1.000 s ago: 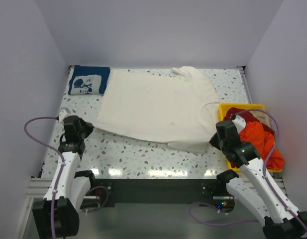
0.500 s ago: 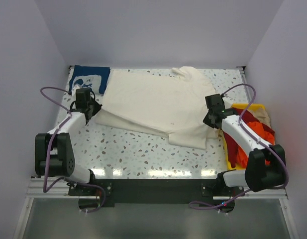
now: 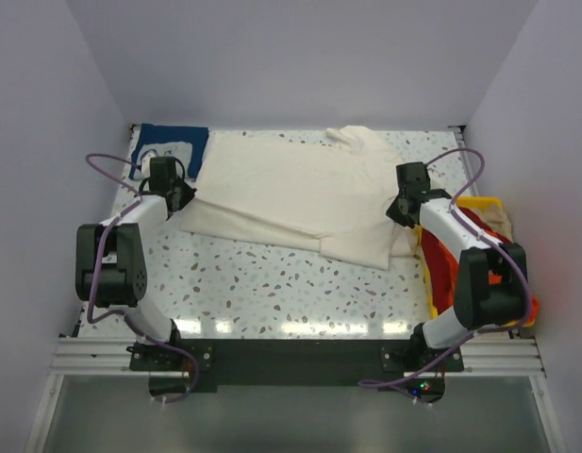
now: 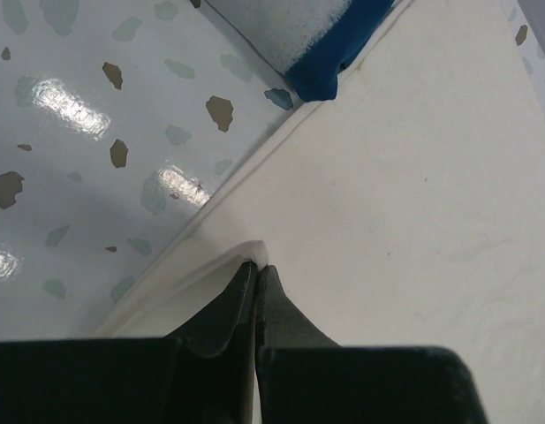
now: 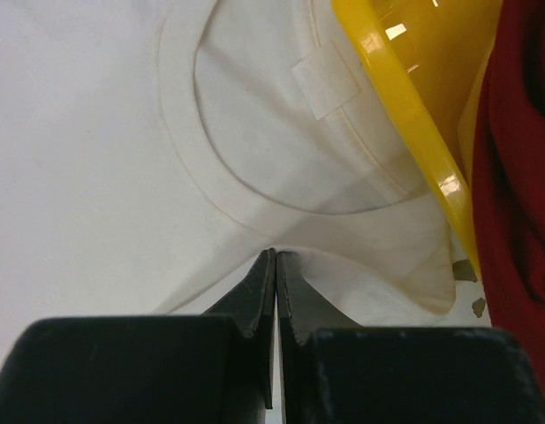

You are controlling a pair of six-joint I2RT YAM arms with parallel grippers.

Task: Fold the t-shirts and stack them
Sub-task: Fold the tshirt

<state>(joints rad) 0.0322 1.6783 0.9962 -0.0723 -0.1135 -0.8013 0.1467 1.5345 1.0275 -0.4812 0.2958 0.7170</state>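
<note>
Top view: large cream cloth t-shirt [image 3: 300,184] lies spread mid-table, near edge doubled over. The left gripper [image 3: 180,201] and right gripper [image 3: 396,212] are at either end of that fold. Folded navy blue printed shirt [image 3: 168,148] far left, yellow plastic bin [image 3: 479,202] at right. Left wrist: jaws pinched tight on the cream hem corner. Right wrist: jaws clamped on a cream fold below the collar, bin rim just beside. Suggest carrying both ends level, laying flat before release, and minding the bin.

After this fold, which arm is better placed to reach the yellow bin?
Probably right. The right gripper pinches the cream shirt beside the yellow bin; the left gripper holds its opposite edge, near the navy shirt.
</note>
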